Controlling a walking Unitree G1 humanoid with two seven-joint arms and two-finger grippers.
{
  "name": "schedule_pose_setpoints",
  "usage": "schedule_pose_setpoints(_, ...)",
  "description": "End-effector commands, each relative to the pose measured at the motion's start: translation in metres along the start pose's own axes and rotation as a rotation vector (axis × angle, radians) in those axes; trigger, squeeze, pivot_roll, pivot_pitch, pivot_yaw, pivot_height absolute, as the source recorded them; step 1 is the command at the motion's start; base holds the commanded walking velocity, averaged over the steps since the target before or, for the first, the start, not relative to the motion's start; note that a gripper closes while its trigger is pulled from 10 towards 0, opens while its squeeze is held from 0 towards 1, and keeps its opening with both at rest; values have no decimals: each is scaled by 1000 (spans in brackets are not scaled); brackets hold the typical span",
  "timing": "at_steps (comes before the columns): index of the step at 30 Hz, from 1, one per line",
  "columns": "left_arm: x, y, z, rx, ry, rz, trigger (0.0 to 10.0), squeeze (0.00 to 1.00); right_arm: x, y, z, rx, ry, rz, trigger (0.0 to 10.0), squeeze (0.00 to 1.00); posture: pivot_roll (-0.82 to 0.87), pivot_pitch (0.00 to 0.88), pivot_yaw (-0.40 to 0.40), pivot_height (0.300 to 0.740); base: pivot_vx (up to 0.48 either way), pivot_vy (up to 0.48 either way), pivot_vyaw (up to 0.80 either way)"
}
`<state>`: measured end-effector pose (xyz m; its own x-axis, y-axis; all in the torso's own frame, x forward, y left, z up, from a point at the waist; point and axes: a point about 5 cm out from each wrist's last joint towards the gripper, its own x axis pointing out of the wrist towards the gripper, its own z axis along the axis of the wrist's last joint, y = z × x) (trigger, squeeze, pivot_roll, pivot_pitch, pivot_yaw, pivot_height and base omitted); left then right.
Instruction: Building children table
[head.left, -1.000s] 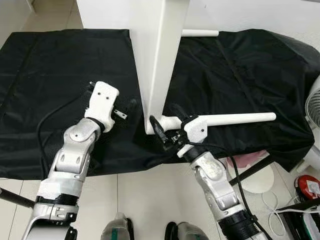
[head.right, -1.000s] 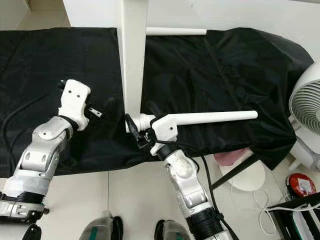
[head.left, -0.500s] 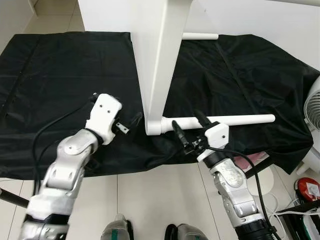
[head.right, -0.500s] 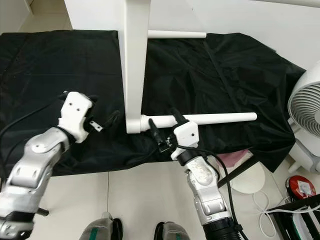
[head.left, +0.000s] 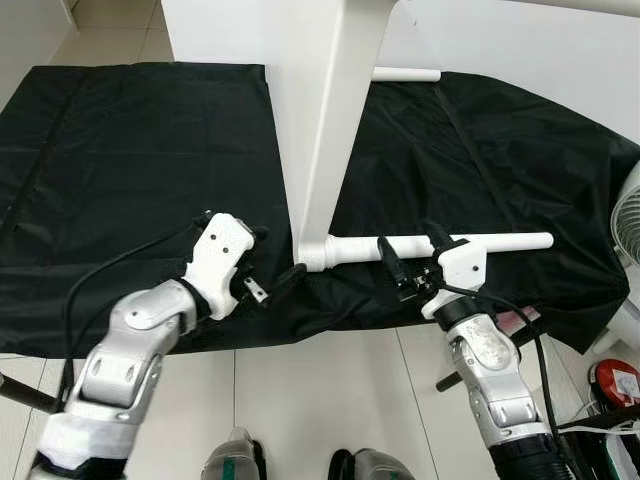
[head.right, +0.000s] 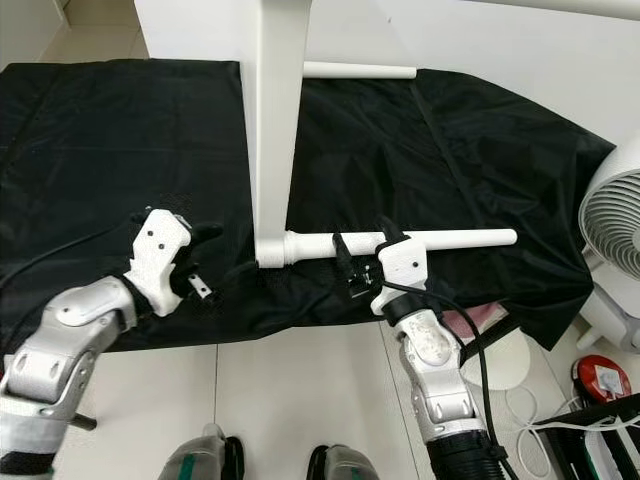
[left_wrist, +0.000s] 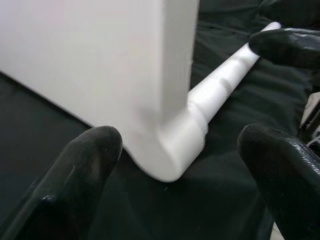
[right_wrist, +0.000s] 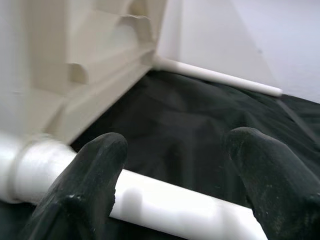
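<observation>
The white tabletop (head.left: 320, 110) stands on edge on a black cloth (head.left: 130, 170) spread over a table, presumably to spare the finish. One leg (head.left: 440, 245) is already seated in its lower corner and lies along the cloth. The right gripper (head.left: 410, 262) has its fingers parted astride that leg, gripping nothing, probably ready to twist it tight. The left gripper (head.left: 262, 268) waits beside the corner joint, fingers wide and empty, likely to steady the panel. A second leg (head.left: 405, 74) juts out behind.

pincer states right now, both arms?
Left pincer: open, holding nothing, near the tabletop corner.
Right pincer: open, over the table leg.
</observation>
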<state>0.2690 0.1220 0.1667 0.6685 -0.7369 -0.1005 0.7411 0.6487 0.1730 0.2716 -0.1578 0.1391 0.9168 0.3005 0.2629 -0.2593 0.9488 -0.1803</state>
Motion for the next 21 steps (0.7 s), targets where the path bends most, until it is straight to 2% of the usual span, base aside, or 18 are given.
schedule_pose_setpoints(1,2,3,-3,-3,31,108,10000,0,-1,-4,-4,-10,23,-21,10000,0,88,46,-55,740,0,0,0)
schedule_pose_setpoints(6,17,9,-6,-63,93,273,10000,0,1,-10,-4,-2,24,-59,10000,0,85,53,-56,740,0,0,0)
schedule_pose_setpoints(10,19,10,-5,-86,100,294,10000,0,2,-10,-4,-1,24,-66,10000,0,85,54,-56,740,0,0,0)
schedule_pose_setpoints(13,23,18,-8,-92,149,406,10000,0,5,-12,-3,6,17,-86,10000,0,84,54,-59,740,0,0,0)
schedule_pose_setpoints(21,28,28,-6,-82,175,515,10000,0,10,-9,-2,9,7,-85,10000,0,80,50,-65,740,0,0,0)
